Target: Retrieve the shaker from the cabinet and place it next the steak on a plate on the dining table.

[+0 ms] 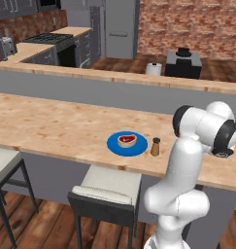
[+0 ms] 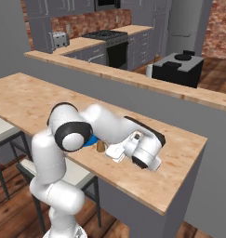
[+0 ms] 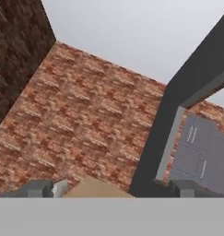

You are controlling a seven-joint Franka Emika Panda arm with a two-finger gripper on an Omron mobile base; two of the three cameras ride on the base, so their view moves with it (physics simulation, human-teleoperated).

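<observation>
The shaker (image 1: pixel 155 147) stands upright on the dining table (image 1: pixel 51 127), just right of the blue plate (image 1: pixel 127 144) holding the steak (image 1: pixel 126 141) — not touching it. The gripper (image 3: pixel 115 189) points at a brick wall (image 3: pixel 85 120), fingers spread apart, grasping nothing.

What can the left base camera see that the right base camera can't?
Left base view alone: the steak lying on the blue plate, and the whole shaker standing upright on the dining table, just off the plate's rim.
Right base view alone: the arm bent low over the table, hiding most of the plate, and the toaster on the far kitchen counter.
Both: the wooden table, the shaker, the stove and the stool tucked below.
</observation>
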